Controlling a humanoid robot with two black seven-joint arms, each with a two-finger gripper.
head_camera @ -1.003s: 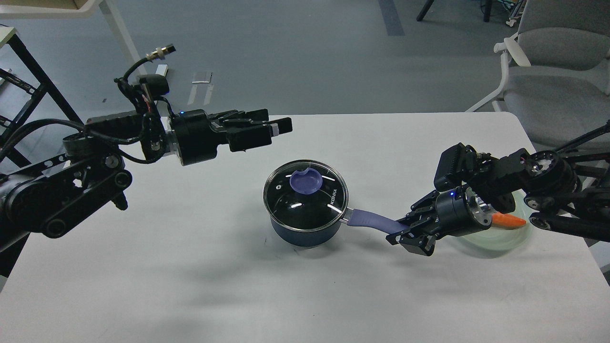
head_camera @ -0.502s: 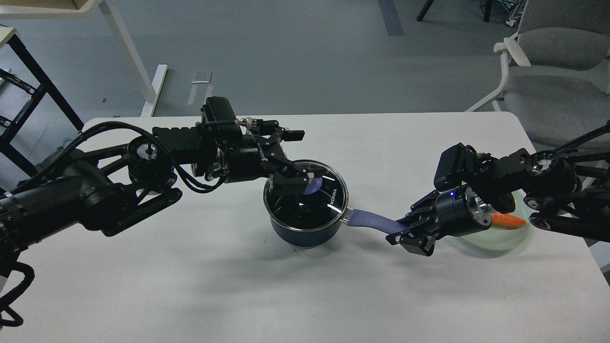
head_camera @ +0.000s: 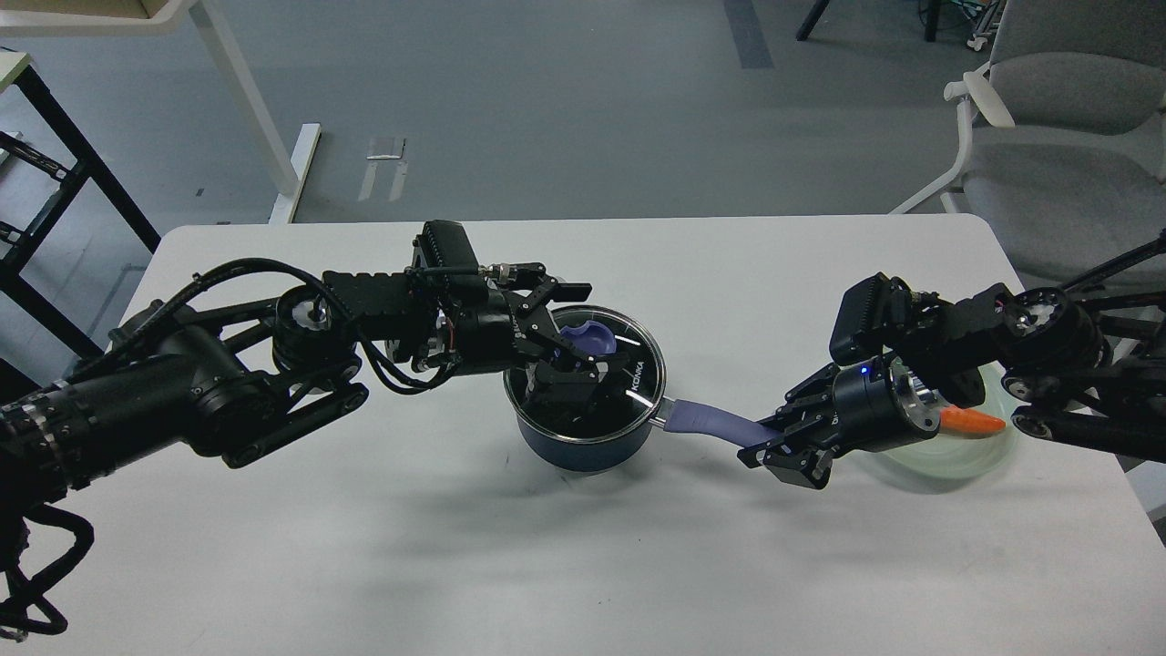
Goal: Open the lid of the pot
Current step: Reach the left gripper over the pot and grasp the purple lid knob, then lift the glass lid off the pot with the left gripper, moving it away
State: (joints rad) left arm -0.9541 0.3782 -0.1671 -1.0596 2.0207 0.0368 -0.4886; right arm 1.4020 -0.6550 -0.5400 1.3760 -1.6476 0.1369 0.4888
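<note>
The dark navy pot (head_camera: pixel 583 448) stands at the table's middle with the clear glass lid (head_camera: pixel 640 351) seated on it. My left gripper (head_camera: pixel 579 339) reaches in from the left, low over the lid. Its jaws are open, one finger behind and one in front of the purple-blue knob (head_camera: pixel 592 337); I cannot tell if they touch it. My right gripper (head_camera: pixel 774 444) is shut on the far end of the lavender handle (head_camera: pixel 706 422), holding the pot on the table.
A pale green plate (head_camera: pixel 966 460) with an orange carrot (head_camera: pixel 971 421) lies at the right, partly under my right arm. A grey chair (head_camera: pixel 1057 137) stands beyond the table's right back corner. The white table (head_camera: pixel 547 565) shows bare at the front.
My left arm has swung in and down from above the table's left. Its gripper now straddles the lid's knob. The right gripper, pot and lid have not moved.
</note>
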